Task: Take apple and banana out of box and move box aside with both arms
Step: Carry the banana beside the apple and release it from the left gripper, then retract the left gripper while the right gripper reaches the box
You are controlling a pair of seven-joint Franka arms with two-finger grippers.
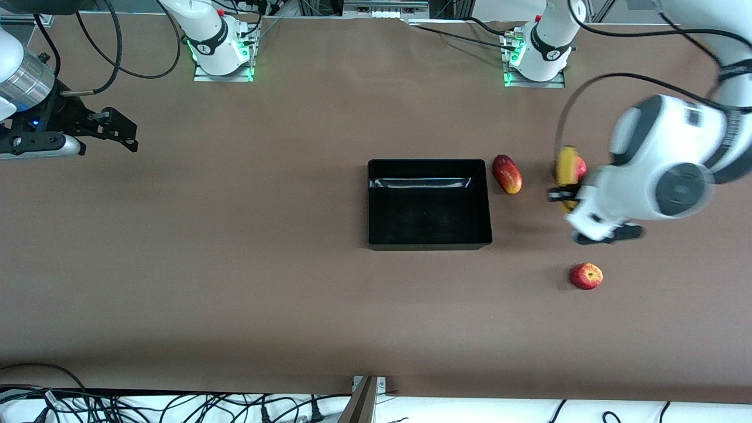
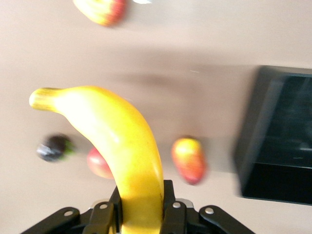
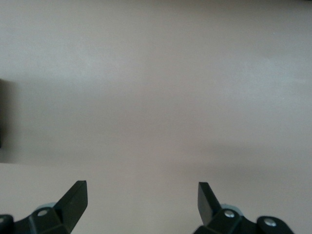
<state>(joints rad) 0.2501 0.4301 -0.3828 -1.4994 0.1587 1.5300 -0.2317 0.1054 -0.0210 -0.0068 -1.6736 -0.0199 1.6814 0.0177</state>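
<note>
My left gripper (image 1: 563, 197) is shut on the long yellow banana (image 1: 566, 166) and holds it up over the table, beside the mango and toward the left arm's end from the black bin (image 1: 429, 235). In the left wrist view the banana (image 2: 117, 131) sticks out from between the fingers (image 2: 168, 197), with the bin (image 2: 273, 146) off to one side. The red-yellow apple (image 1: 586, 276) lies on the table nearer the front camera; it also shows in the left wrist view (image 2: 100, 9). My right gripper (image 1: 120, 132) is open and empty, waiting over bare table at the right arm's end (image 3: 141, 195).
An oblong red-yellow mango (image 1: 507, 174) lies beside the bin, toward the left arm's end. A round red pomegranate (image 1: 581, 168) lies under the banana, mostly hidden. Both show in the left wrist view, mango (image 2: 189, 160) and pomegranate (image 2: 97, 165). The bin holds nothing.
</note>
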